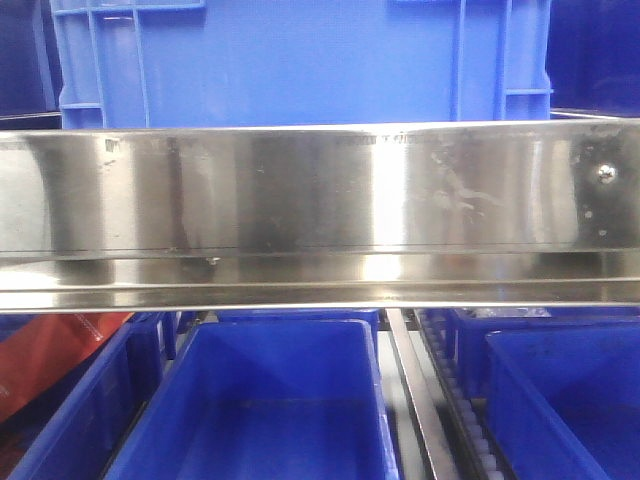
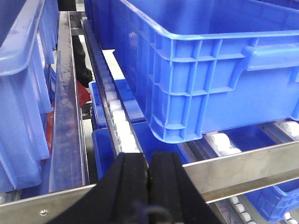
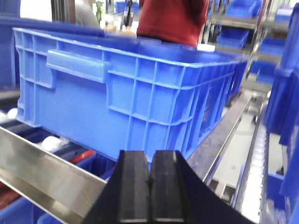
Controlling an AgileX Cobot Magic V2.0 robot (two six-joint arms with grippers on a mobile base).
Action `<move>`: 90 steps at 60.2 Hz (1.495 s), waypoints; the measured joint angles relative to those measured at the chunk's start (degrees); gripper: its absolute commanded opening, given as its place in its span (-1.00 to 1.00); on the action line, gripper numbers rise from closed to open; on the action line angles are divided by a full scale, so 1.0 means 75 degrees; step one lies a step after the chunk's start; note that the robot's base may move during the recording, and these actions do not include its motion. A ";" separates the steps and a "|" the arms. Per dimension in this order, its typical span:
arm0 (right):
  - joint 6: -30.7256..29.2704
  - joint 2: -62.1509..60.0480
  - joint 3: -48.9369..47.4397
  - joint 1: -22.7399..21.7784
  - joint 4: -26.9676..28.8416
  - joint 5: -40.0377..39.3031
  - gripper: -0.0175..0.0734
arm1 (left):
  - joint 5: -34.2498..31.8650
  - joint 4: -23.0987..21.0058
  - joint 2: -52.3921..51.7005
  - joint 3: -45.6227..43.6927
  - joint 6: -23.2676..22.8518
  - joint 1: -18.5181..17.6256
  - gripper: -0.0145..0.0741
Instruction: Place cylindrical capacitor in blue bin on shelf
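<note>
Front view: shelf rail (image 1: pixel 320 190) spans the frame; blue bin (image 1: pixel 300 60) sits above it
Left gripper (image 2: pixel 148 184): jaws pressed together, nothing visible between
Right gripper (image 3: pixel 150 179): jaws pressed together
Cylindrical capacitor: cannot tell where; not visible

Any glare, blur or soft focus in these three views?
Front view: bright glare streaks on the shelf rail, whole frame slightly soft. Left wrist view: blue bin sharp, left gripper blurred up close. Right wrist view: mild blur, background washed out, right gripper soft.
</note>
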 measured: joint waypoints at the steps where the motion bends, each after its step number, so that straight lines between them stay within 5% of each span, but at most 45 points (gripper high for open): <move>1: 0.0000 -0.0032 0.0013 0.0000 0.0000 -0.0014 -0.95 | -0.0015 0.0000 0.0000 0.0000 0.0000 0.0000 -0.92; 53: 0.0000 -0.0122 0.0050 0.0000 0.0000 -0.0099 -0.95 | -0.0412 0.0035 -0.0138 0.0433 0.0000 0.0090 -0.92; 76: 0.0000 -0.0122 0.0050 0.0000 0.0000 -0.0116 -0.95 | -0.3511 -0.1358 -0.2442 0.3610 0.1866 0.2705 -0.92; 90: 0.0000 -0.0125 0.0050 0.0000 0.0000 -0.0145 -0.95 | -0.5154 -0.1594 -0.2956 0.5548 0.2005 0.3291 -0.92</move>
